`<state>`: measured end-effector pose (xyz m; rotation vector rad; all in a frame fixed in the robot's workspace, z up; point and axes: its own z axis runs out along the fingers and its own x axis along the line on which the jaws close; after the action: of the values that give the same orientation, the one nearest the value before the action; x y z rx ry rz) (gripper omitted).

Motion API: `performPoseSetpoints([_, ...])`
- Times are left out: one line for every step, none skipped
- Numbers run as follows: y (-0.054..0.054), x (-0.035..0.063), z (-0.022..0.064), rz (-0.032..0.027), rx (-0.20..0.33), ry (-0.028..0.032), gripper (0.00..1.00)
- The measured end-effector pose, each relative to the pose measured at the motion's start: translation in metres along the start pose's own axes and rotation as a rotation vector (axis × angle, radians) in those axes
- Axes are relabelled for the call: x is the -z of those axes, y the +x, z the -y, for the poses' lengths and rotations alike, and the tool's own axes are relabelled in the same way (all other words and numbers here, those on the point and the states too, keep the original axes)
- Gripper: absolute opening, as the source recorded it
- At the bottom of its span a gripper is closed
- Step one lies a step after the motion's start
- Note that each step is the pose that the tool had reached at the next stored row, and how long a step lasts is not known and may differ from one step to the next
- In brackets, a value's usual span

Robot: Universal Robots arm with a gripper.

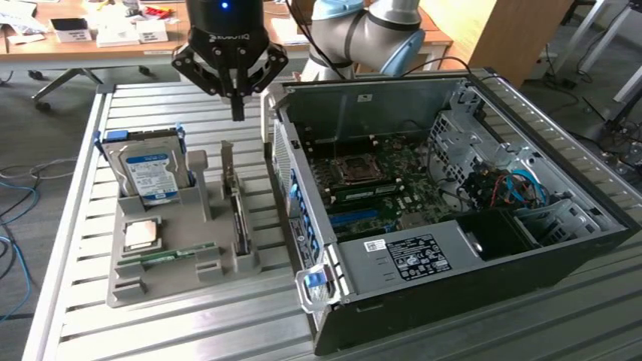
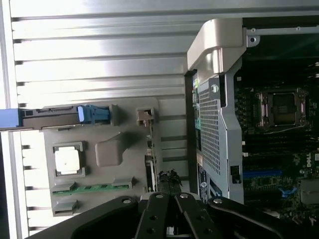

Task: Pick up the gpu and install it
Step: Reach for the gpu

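One gripper [image 1: 237, 109], exterior view: black, hanging from the arm near the top of the scene, jaws pressed together with nothing between them, tips pointing down toward the slatted table [image 1: 90, 331]

One gpu [image 1: 239, 214]: stands on its long edge in a slot of the grey holder [image 1: 161, 282], silver end bracket at the far end, below the gripper's tips and apart from them

Same holder, toward the exterior view's left of the gpu:
- one hard drive [image 1: 150, 174], blue-white label, propped upright in its cradle
- one square processor chip [image 1: 143, 235], lying flat
- one green memory stick [image 1: 179, 254], lying just beside the chip

One computer case [image 1: 482, 286]: side open, on the table just to the exterior view's right of the holder; motherboard [image 1: 386, 184] exposed inside, processor socket [image 1: 353, 169] toward its far end

Wrist view, same items:
- gripper [image 2: 168, 185], fingers closed on each other, empty
- gpu [image 2: 150, 167], seen edge-on as a thin strip along the holder's [image 2: 107, 152] side nearest the case, gripper tips near one end of it; contact cannot be told
- hard drive [image 2: 50, 115], edge-on, with a blue clip
- chip [image 2: 67, 162] and memory stick [image 2: 94, 187] in their recesses
- case [image 2: 219, 134], perforated wall, with motherboard [image 2: 279, 164] and socket [image 2: 281, 107] behind it
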<state>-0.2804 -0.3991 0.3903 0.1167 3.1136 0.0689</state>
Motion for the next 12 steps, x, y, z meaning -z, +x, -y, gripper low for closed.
performPoseSetpoints([0.002, 0.0, 0.0001, 0.0, 0.0, 0.0, 0.11])
performPoseSetpoints([0.003, 0.0, 0.0002, 0.0001, 0.0, 0.0, 0.11])
performPoseSetpoints([0.004, 0.0, 0.0003, 0.0, 0.0, 0.0001, 0.11])
performPoseSetpoints([0.005, 0.0, 0.0004, 0.0001, 0.0, 0.0, 0.11])
performPoseSetpoints([0.006, 0.0, 0.0004, 0.0, 0.0, 0.0, 0.11])
performPoseSetpoints([0.006, 0.0, 0.0005, 0.0, 0.0, 0.0, 0.11])
performPoseSetpoints([0.007, 0.0, 0.0005, 0.0, 0.0, 0.0, 0.11])
performPoseSetpoints([0.008, 0.0, 0.0006, 0.0, 0.0, 0.0, 0.11])
performPoseSetpoints([0.009, 0.0001, 0.0007, 0.0, 0.0, 0.0, 0.11])
performPoseSetpoints([0.01, 0.0001, 0.0007, 0.0, 0.0, 0.0001, 0.11])
performPoseSetpoints([0.011, 0.0001, 0.0008, 0.0, 0.0, 0.0, 0.11])
performPoseSetpoints([0.012, 0.0002, 0.0009, 0.0, 0.0, 0.0, 0.11])
